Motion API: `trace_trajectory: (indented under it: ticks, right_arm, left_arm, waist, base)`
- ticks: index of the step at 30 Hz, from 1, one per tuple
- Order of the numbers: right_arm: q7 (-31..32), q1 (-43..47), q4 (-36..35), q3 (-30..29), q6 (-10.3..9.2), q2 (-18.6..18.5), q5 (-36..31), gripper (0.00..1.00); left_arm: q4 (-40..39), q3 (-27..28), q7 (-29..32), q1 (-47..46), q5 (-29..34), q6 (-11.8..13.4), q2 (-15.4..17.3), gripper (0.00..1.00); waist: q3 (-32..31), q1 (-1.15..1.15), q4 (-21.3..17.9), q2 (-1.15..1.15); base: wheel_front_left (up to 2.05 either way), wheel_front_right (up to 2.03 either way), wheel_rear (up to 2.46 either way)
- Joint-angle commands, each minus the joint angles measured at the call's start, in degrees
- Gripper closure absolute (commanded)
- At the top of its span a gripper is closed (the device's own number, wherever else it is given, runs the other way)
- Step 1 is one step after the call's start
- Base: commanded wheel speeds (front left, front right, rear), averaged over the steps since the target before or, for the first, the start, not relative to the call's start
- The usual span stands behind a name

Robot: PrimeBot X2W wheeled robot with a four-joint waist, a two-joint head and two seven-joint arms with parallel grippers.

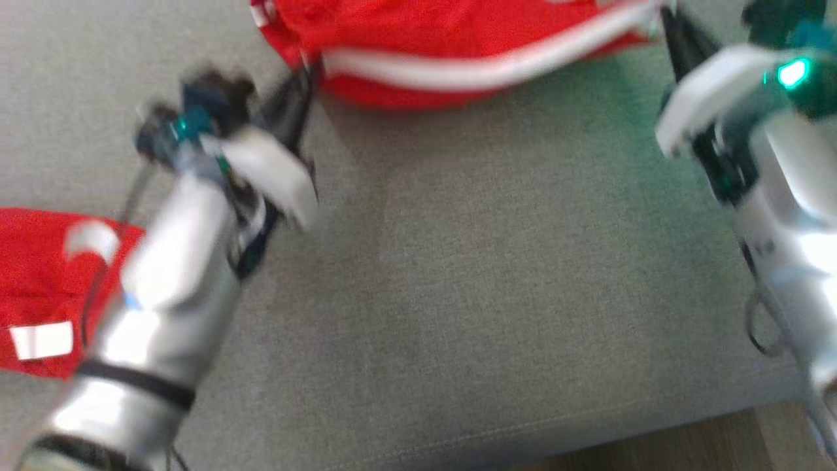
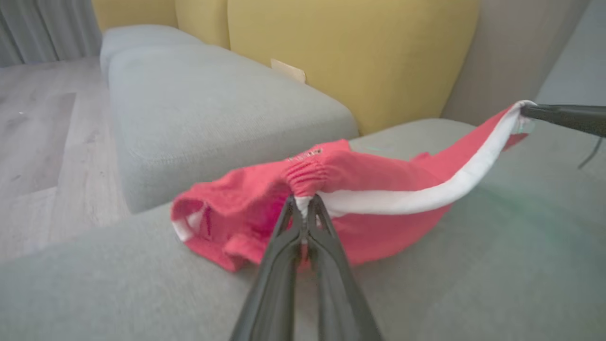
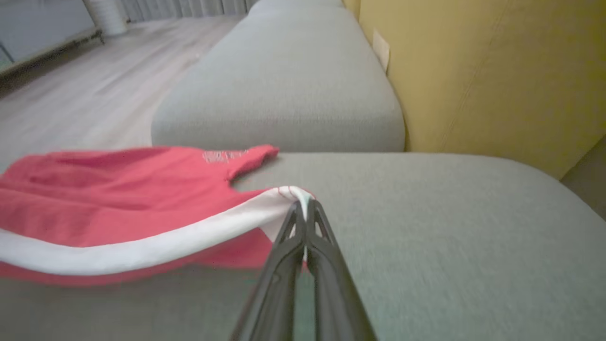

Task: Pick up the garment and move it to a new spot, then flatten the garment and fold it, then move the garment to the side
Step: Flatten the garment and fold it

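The red fabric garment with a white stripe along its edge (image 2: 378,180) is off its heap but not yet laid out. It hangs stretched by that stripe over the far part of the grey woven sofa seat cushion (image 1: 490,261), and its bulk sags onto the cushion. I judge the pick-up and move to be under way, with flattening, folding and setting aside all left to do. The left gripper (image 2: 305,201) is pinched tight on the gathered waistband end, and the right gripper (image 3: 303,203) is clamped on the other end of the stripe. Both pale forearms slant in from the cushion's near corners toward its far side. A second red cloth with white patches (image 1: 39,281) lies at the cushion's near left.
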Motion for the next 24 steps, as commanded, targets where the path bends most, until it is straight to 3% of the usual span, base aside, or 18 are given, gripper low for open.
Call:
trace_trajectory:
  ticks: [1, 2, 9, 24]
  right_arm:
    - [0.91, 0.84, -2.74, 1.52, -0.05, -1.58, 1.39, 1.00]
    - [3.86, 4.30, -6.25, 5.21, -0.05, -5.30, 5.22, 1.00]
    - [10.92, 14.75, -16.72, 13.14, -0.05, -17.06, 14.39, 1.00]
    - [27.44, 33.28, -34.67, 16.86, -0.05, -32.90, 26.53, 1.00]
  left_arm:
    - [-2.51, 1.23, -0.43, -1.10, -0.66, 0.04, 2.47, 1.00]
    - [-4.35, -0.54, -0.43, 2.66, -0.31, 0.03, 3.25, 1.00]
    - [-9.25, -3.51, -0.44, 12.54, 1.43, 0.03, 3.80, 1.00]
    - [-16.04, -7.50, -0.30, 29.21, 2.57, 0.57, 1.92, 1.00]
  waist:
    - [-1.59, 0.00, 0.45, 0.00]
    - [-2.89, 0.00, 0.57, 0.00]
    - [-7.48, 0.00, 1.04, 0.00]
    - [-15.58, 0.00, 0.55, 0.00]
  base:
    - [0.00, 0.00, 0.00]
    - [0.00, 0.00, 0.00]
    - [0.00, 0.00, 0.00]
    - [0.00, 0.00, 0.00]
